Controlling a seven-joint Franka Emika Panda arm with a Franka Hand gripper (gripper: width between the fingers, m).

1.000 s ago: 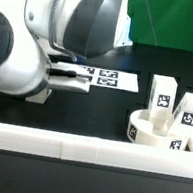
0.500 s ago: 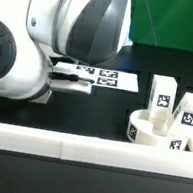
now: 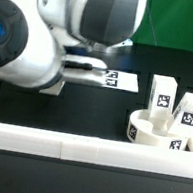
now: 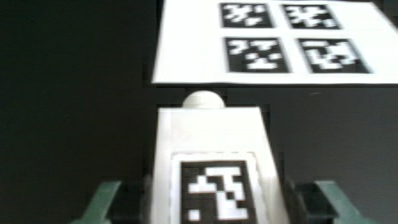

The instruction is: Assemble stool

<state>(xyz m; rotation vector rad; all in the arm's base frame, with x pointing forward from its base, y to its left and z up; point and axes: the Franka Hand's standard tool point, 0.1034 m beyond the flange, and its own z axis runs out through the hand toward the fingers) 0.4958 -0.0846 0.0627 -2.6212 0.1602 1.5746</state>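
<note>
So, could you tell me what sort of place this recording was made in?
Most likely a robotics lab bench: a black table edged by a white rail, a tagged marker board lying on it, tagged white stool parts, a ring seat and legs, and a green backdrop.

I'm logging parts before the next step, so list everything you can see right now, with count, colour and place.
Seat: 1, white ring with tags on its wall, exterior view's right.
Standing legs: 2, white with black-and-white tags, standing in the seat.
Third leg: 1, white, tagged, clamped between the hand's fingers, lifted off the table.
Marker board: 1, flat white, four black tags showing, beyond the third leg.
Border rail: 1 long white strip along the table's near edge.
Table: 1, black.
Arm: 1, white and grey, exterior view's left.
Hand: 1, around the third leg.
</note>
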